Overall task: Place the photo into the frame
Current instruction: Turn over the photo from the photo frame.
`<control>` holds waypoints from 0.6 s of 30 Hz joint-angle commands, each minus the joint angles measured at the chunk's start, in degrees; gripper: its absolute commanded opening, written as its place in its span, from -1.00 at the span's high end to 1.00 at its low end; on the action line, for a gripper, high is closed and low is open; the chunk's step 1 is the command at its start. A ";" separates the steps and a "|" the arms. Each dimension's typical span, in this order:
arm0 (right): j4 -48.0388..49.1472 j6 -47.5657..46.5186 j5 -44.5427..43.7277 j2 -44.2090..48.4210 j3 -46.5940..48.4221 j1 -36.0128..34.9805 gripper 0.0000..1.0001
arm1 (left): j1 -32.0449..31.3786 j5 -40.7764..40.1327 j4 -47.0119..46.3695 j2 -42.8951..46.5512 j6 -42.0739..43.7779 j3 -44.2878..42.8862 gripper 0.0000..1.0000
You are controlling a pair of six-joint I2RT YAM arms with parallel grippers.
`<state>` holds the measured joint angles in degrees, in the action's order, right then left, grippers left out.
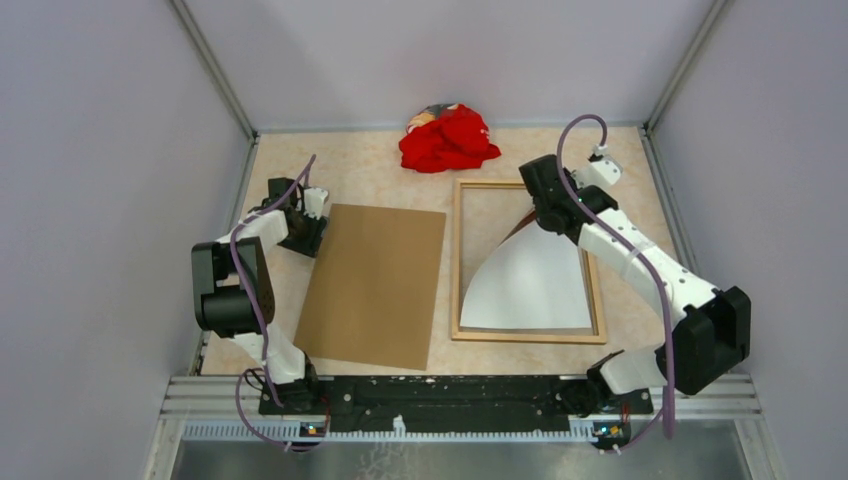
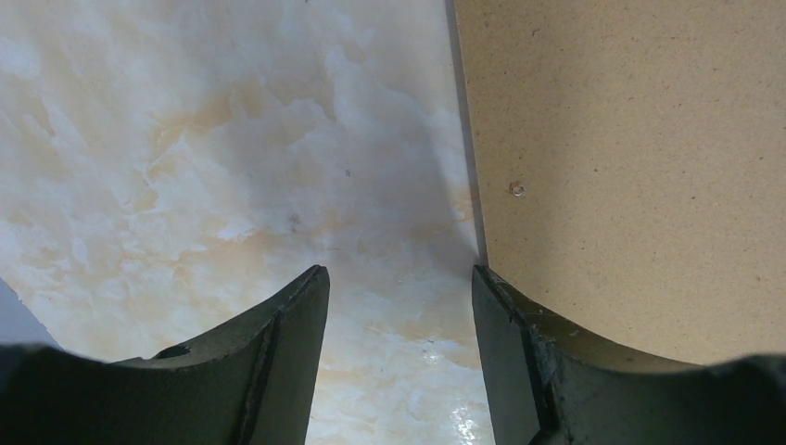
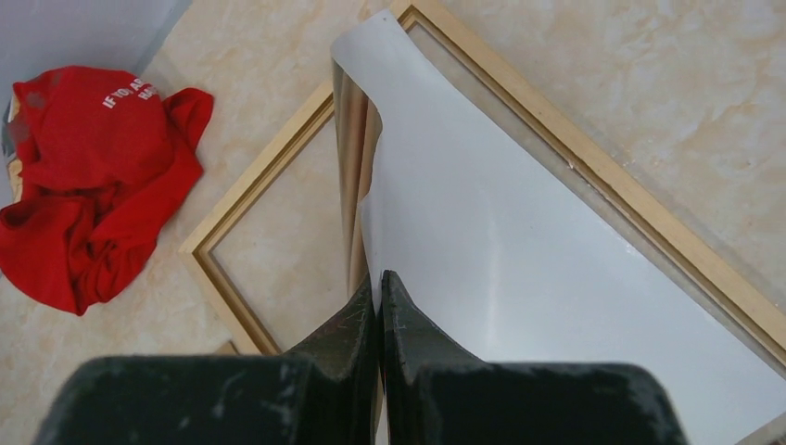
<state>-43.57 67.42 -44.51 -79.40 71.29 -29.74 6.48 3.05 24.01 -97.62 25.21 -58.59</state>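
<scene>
edges: the frame point(image 1: 457, 260) lies flat on the right half of the table point(image 1: 380, 165). its left strip runs just beside the right edge of the brown board point(image 1: 375, 285), with a narrow strip of bare table between them. its right strip lies near the right wall rail. a red cloth point(image 1: 450, 138) sits crumpled past the frame's far left corner, apart from it. bare marbled table is open between cloth and board.

the photo point(image 1: 530, 285) lies white side up. its near edge rests inside the frame along the near strip, and its far part bows upward and narrows. the right gripper point(image 3: 380, 287) holds it there, jaws pressed together on the sheet's raised edge, above the frame's far half. in the right wrist view the curl beside the fingers shows a glossy brownish face.

the left gripper point(image 2: 399, 278) hangs by the board's far left corner, jaws apart and holding nothing. one finger is over the board's edge, the other over bare table; contact with the board cannot be told.

materials: thin pale wooden strips, a matte speckled fibre board, a thin flexible sheet.
</scene>
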 commanded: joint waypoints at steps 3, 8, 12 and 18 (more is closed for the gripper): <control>-3.15 1.12 -5.07 -0.54 1.35 0.43 1.00 | -0.23 1.66 -0.36 1.40 -0.25 0.14 -0.30; -3.77 1.58 -6.47 -4.00 2.86 1.61 1.00 | -0.22 1.58 -0.41 1.61 -0.04 0.23 -0.30; -2.97 1.92 -7.74 -7.44 6.25 1.66 1.00 | -0.20 1.84 -0.24 1.55 -0.15 0.14 -0.30; -2.55 3.16 -9.50 -11.44 12.15 1.62 1.00 | -0.17 1.64 0.07 1.91 -0.17 0.05 -0.31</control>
<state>-46.57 69.23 -50.00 -89.69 78.08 -28.58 6.48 3.51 24.03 -97.62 25.21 -58.59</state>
